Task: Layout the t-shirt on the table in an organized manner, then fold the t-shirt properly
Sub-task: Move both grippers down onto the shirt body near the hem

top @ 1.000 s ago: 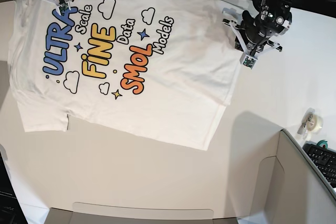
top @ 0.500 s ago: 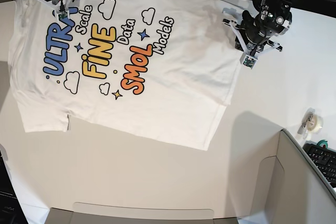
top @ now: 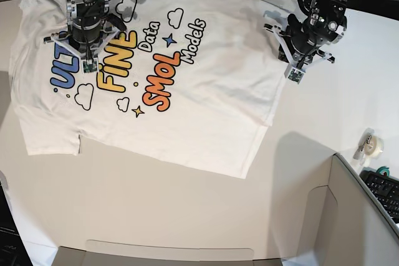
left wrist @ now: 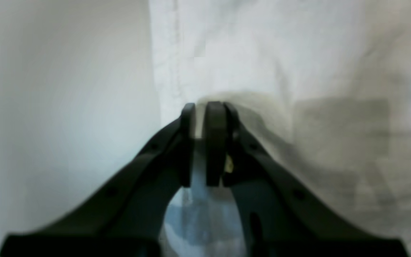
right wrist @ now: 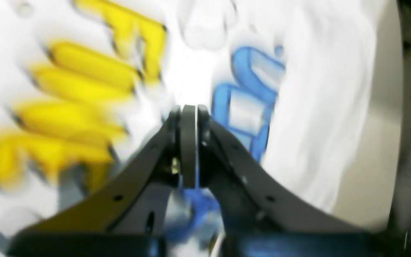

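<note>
Layout step: white printed cloth t-shirt (top: pixel 187 104) spread flat; left gripper (left wrist: pixel 205 110) nearly closed at its hem, whether pinching cloth unclear; right gripper (right wrist: pixel 188 110) closed, empty over the print; folding next requires an edge grip.

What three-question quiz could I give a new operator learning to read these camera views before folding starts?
1. True or false: the t-shirt lies print side up on the table.
2. Which gripper hangs over the printed letters: left or right?
3. Multiple choice: beside the keyboard sits A) a tape roll, B) a mug, C) scissors.

Key:
1. True; the coloured lettering faces the base camera.
2. The right gripper, above the blue and yellow letters. The left gripper is at the shirt's plain opposite edge.
3. A, the tape roll.
</note>
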Robot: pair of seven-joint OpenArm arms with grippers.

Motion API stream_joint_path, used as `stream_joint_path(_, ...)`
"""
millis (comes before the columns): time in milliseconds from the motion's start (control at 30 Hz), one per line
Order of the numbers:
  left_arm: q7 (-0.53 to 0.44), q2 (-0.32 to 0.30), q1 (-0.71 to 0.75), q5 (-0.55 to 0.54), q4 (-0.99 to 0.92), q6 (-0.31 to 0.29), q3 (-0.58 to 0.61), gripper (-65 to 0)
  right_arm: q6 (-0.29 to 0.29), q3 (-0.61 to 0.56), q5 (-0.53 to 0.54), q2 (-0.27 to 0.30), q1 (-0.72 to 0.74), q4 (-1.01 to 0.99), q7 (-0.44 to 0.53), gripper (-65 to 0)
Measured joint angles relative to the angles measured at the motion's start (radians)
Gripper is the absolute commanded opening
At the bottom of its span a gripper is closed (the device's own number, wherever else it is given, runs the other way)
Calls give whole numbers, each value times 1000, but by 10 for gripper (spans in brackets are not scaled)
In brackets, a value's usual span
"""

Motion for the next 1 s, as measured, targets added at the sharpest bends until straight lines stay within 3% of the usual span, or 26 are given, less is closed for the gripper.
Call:
stream_joint_path(67,-4,1,3,19,-13,10,-1,-592,2,2,6,-11,-16,-13,-4,-650)
stream_joint_path(233,-28,0,1,0,-29,3,-1,-592,2,8,6,-58,67,-4,127,-650)
stream_joint_path(467,-35,1,-1,3,-29,6,-5,-591,-2,318,2,-216,248,-8,98,-650)
stream_joint_path(633,7,5,-53,4,2,3,-4,-576,-1,444,-3,-219,381,-16,-71,-650)
stream_joint_path(867,21,6,-65,2,96,3,-4,-378,-1,447,-3,-218,377,-34,-80,-650)
stream_joint_path(1000,22,6,-92,-3,150,-7,-2,-393,-1,449,-2,-219,363,-91,-75,-650)
